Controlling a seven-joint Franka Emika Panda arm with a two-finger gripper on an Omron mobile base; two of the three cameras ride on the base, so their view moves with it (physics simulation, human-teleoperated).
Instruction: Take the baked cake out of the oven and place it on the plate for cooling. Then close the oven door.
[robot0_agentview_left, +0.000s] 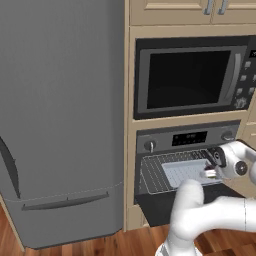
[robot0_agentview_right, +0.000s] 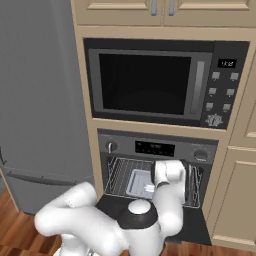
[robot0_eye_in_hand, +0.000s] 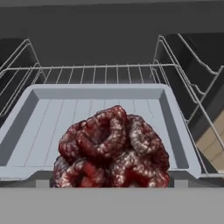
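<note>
One cake (robot0_eye_in_hand: 111, 151) in gripper above grey tray (robot0_eye_in_hand: 39, 113).

The small dark reddish-brown baked cake (robot0_eye_in_hand: 111, 151) is seen held in the gripper above the pale grey rectangular tray (robot0_eye_in_hand: 100, 97), near its front edge. The tray is carried on the wire rack (robot0_agentview_left: 152, 175) inside the built-in black and steel oven (robot0_agentview_right: 157, 148). The wide dark oven door (robot0_agentview_right: 197, 227) is folded down before the cavity. The microwave with dark window (robot0_agentview_right: 150, 82) is mounted above the oven, and the tall grey refrigerator (robot0_agentview_left: 60, 120) stands to the left.
</note>
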